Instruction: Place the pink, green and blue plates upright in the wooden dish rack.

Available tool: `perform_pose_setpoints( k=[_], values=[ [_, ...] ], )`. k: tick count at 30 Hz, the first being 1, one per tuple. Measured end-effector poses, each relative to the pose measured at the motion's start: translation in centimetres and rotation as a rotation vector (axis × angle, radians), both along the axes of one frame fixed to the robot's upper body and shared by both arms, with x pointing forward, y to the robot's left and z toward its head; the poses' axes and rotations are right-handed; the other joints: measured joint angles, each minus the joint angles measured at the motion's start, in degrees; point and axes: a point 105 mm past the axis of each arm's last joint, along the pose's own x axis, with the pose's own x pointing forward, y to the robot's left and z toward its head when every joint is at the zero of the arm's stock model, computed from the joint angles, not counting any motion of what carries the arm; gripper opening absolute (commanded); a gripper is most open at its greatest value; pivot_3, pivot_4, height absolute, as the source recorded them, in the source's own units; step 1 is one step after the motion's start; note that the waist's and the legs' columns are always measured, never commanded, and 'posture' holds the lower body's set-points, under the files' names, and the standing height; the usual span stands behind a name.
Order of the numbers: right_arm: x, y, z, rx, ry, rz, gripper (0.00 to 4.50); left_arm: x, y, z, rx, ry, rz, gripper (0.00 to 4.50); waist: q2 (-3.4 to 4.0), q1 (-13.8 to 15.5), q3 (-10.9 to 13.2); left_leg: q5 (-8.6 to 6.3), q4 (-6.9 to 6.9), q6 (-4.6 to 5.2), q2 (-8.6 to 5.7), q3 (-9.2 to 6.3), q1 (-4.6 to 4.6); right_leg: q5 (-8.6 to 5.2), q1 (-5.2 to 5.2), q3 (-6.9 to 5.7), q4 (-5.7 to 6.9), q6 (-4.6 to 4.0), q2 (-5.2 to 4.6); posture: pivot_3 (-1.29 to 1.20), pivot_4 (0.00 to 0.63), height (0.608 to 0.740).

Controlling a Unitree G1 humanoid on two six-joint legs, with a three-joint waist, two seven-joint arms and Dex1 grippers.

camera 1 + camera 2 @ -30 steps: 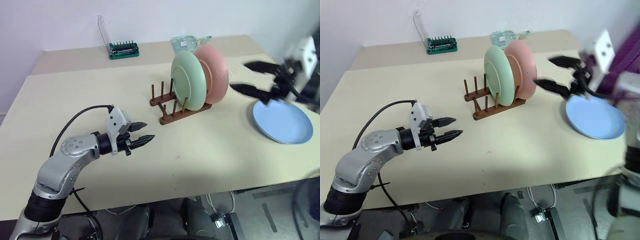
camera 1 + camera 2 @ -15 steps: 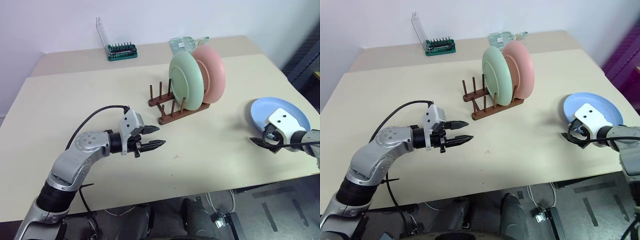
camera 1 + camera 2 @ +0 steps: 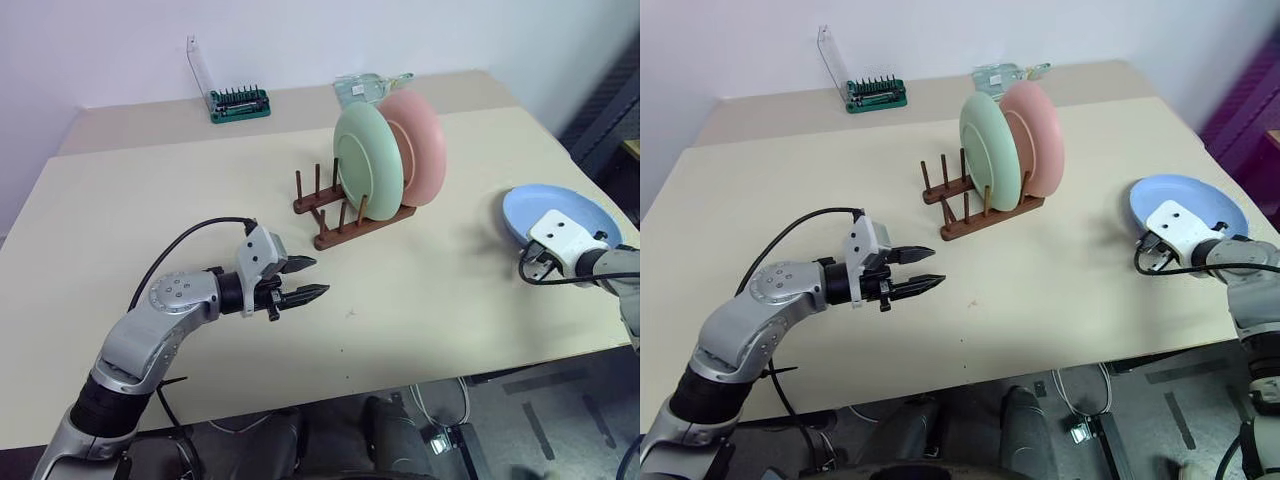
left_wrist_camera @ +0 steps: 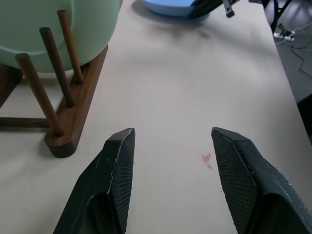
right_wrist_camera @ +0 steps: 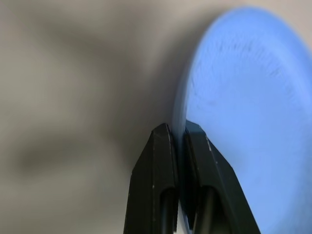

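In the right wrist view, the right gripper (image 5: 179,134) is seen pinched on the blue plate's (image 5: 243,107) near rim; at the table's (image 3: 150,200) right, the plate is tilted up. The left gripper (image 3: 306,279) is spread, empty.

Rack (image 3: 345,215) dark varnished wood; plates smooth matt plastic; table (image 3: 150,220) matt beige.

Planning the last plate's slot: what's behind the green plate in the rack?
The pink plate stands upright directly behind the green plate in the wooden dish rack. Its lower left part and some of the pegs holding it are covered.
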Motion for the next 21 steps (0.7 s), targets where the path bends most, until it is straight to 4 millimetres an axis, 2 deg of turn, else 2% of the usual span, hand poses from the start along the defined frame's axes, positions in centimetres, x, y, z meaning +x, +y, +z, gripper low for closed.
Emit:
perform_pose_setpoints(
  k=[1,2,5,7,9,10,12,16,18,21],
  values=[
    [0.4,1.1,1.6,0.000,-0.058,0.043,0.05,0.0,0.2,-0.2,0.005,0.007,0.005,2.55,0.11,-0.13,0.01,0.00,0.00,0.00,0.00,0.06,-0.08,0.01,-0.13,0.06,0.04,0.01,0.00,0.00,0.150,0.740],
    [1.0,2.4,4.1,0.012,-0.136,0.088,0.05,-0.1,0.4,-0.4,0.011,0.013,0.010,2.55,0.25,-0.31,0.04,0.00,0.01,0.00,0.00,0.15,-0.17,0.02,-0.31,0.14,0.08,0.03,0.00,0.00,0.150,0.740],
    [1.4,6.3,12.7,0.083,-0.396,0.224,0.05,-0.1,0.7,-0.6,0.022,0.019,0.018,2.55,0.41,-0.16,0.06,0.00,-0.07,-0.01,0.06,0.12,-0.21,0.04,-0.38,0.13,0.04,0.06,0.05,0.00,0.150,0.740],
    [0.3,9.3,18.2,0.210,-0.535,0.350,0.05,-0.1,1.2,-0.9,0.043,0.022,0.024,2.55,0.39,0.04,0.07,0.00,-0.10,0.00,0.07,0.09,-0.23,0.03,-0.36,0.12,-0.01,0.06,0.06,0.00,0.150,0.740],
    [-1.8,12.7,22.5,0.350,-0.606,0.527,0.05,-0.1,1.4,-1.0,0.055,0.017,0.027,2.55,0.38,0.26,0.07,-0.01,-0.09,0.01,0.07,0.05,-0.24,0.03,-0.31,0.11,-0.04,0.06,0.06,0.00,0.150,0.740],
    [-3.0,14.2,23.8,0.390,-0.616,0.617,0.05,0.0,1.4,-1.0,0.057,0.014,0.028,2.55,0.32,0.45,0.07,-0.01,-0.09,0.02,0.07,-0.04,-0.24,0.03,-0.24,0.05,-0.08,0.05,0.06,0.00,0.150,0.740],
    [-4.9,16.8,25.0,0.527,-0.570,0.794,0.05,0.1,1.6,-1.1,0.058,0.018,0.034,2.55,0.08,0.48,0.00,-0.04,0.01,0.06,0.06,-0.15,-0.20,0.03,-0.05,-0.04,-0.13,0.04,0.06,0.00,0.150,0.740],
    [-7.5,22.5,23.6,0.907,-0.268,1.150,0.05,0.3,1.4,-0.9,0.047,0.008,0.032,2.55,0.07,0.08,0.00,-0.05,0.03,0.09,0.06,-0.14,-0.08,0.04,0.03,-0.02,-0.07,0.03,0.04,0.00,0.150,0.740],
    [-7.6,24.1,22.4,0.996,-0.118,1.193,0.05,0.4,1.4,-0.9,0.048,0.008,0.034,2.55,0.07,0.18,0.00,-0.05,0.03,0.08,0.05,-0.14,-0.21,0.04,-0.14,-0.03,-0.03,0.03,0.04,0.00,0.150,0.740],
    [-6.2,25.4,20.7,1.163,0.082,1.147,0.05,0.4,1.5,-0.9,0.052,0.008,0.039,2.55,0.07,0.25,0.00,-0.05,0.06,0.08,0.02,-0.14,-0.23,0.05,-0.15,-0.02,-0.02,0.03,0.01,0.00,0.150,0.740]
  ],
)
